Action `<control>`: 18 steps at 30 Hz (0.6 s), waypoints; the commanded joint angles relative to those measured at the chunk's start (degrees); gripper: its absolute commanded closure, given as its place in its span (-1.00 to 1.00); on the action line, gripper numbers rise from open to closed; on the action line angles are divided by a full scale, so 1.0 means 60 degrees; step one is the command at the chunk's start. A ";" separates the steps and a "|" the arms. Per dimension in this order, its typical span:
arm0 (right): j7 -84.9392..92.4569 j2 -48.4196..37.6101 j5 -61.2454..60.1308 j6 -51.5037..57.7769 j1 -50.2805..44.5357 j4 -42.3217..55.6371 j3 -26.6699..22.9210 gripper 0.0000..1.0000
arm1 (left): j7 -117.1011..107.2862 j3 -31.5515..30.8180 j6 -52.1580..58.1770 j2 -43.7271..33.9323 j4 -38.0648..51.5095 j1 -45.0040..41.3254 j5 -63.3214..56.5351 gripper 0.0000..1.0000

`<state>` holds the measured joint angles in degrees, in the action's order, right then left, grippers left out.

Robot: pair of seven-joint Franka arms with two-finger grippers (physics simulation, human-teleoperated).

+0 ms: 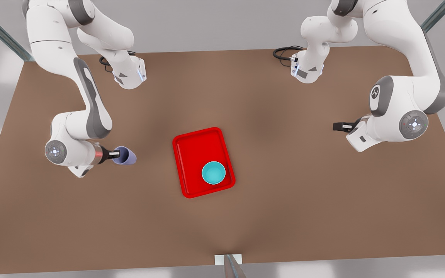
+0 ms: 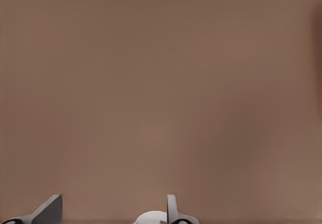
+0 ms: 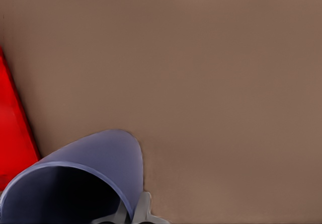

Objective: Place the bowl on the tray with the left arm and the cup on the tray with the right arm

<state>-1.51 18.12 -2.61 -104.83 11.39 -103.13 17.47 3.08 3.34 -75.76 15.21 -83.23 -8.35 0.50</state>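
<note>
The teal bowl [image 1: 213, 172] stands upright inside the red tray [image 1: 193, 154], in the corner nearest the front view's lower right. On the front view's left, my right gripper [image 1: 115, 155] is shut on the rim of the lavender cup [image 1: 128, 156], which is tilted above the table, well apart from the tray. The right wrist view has the cup [image 3: 95, 163] close up, one finger [image 3: 142, 209] against its wall, and a strip of the tray [image 3: 12, 133] beside it. My left gripper [image 1: 337, 126] waits open at the front view's right, its fingers [image 2: 49, 210] spread over bare table.
The brown table [image 1: 284, 200] spreads wide around the tray. Black cables [image 1: 284, 52] lie near both arm bases at the far edge. A small white bracket [image 1: 228, 259] sits at the near edge. My left arm's elbow hangs over the table's side.
</note>
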 commanded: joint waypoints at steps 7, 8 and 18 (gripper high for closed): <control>-0.2048 0.0349 0.0055 0.0011 -0.0082 0.1148 0.1512 0.57 | 0.0000 0.0001 -0.0073 0.0014 0.0015 0.0014 -0.0010 -1.00; -0.2414 0.0437 0.0069 -0.0004 -0.0434 0.1470 0.1629 0.57 | 0.0000 0.0001 -0.0059 -0.0001 0.0015 0.0000 -0.0010 -1.00; -0.3528 0.0935 0.0069 -0.0150 -0.2660 0.2526 0.1717 0.57 | 0.0000 0.0001 -0.0073 0.0029 0.0015 0.0014 -0.0010 -1.00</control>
<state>-22.50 24.37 -2.27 -105.84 -4.72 -88.14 27.76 3.08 3.34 -76.20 15.38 -83.15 -8.26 0.44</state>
